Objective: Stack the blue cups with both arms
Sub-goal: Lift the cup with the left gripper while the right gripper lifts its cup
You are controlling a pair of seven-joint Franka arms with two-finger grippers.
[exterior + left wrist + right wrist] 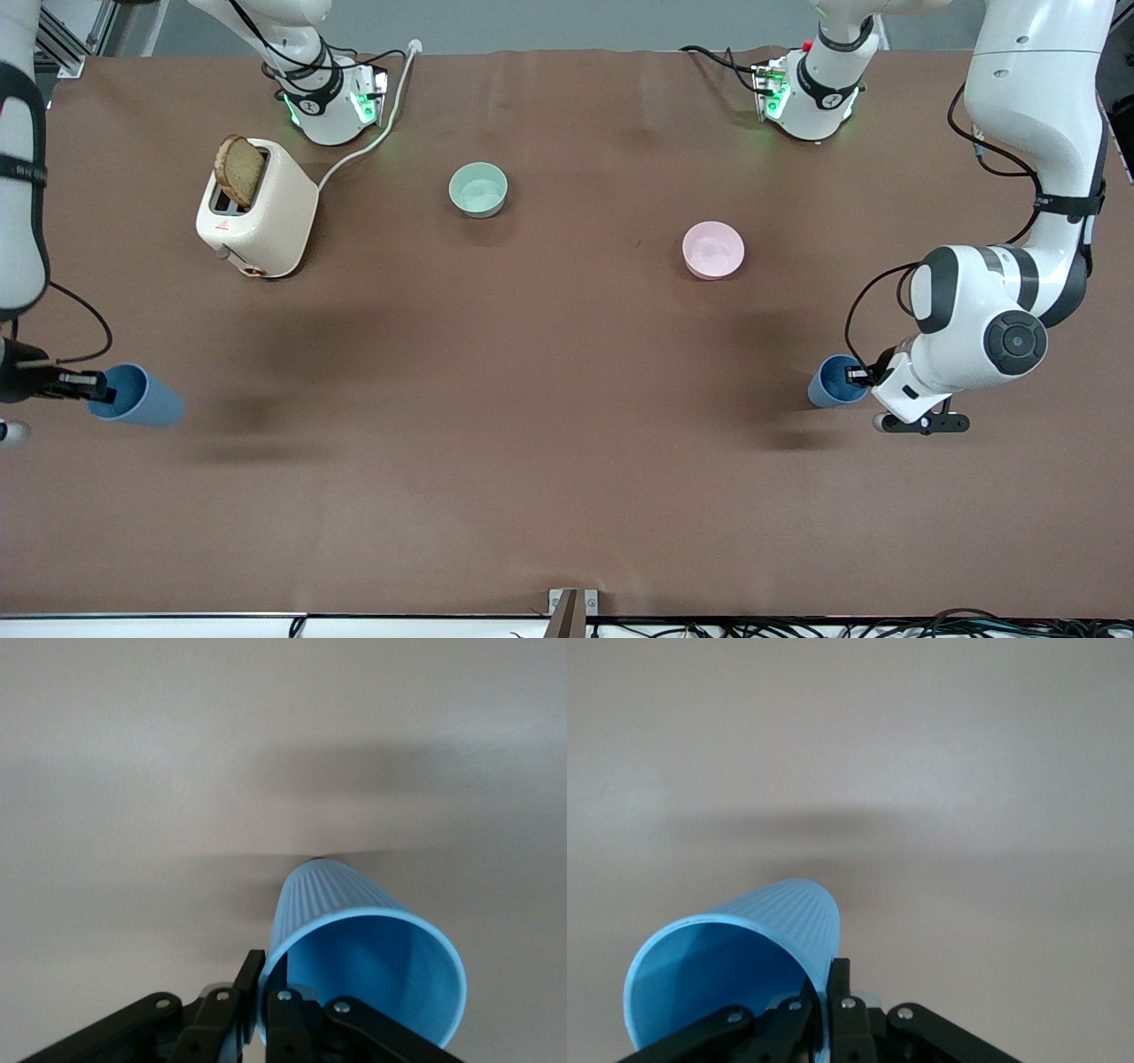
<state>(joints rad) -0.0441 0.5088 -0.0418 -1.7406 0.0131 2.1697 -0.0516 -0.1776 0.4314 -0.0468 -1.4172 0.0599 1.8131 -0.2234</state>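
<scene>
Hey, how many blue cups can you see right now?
2. One blue cup is held by the right gripper over the right arm's end of the table. The other cup is held by the left gripper at the left arm's end.

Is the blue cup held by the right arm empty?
Empty: the right wrist view looks into the blue cup, pinched at its rim by the right gripper, showing bare blue inside.

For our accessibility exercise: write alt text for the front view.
Each arm holds a blue cup by its rim over the brown table: left gripper and right gripper at opposite ends. Between them sit a toaster, green bowl and pink bowl.
</scene>
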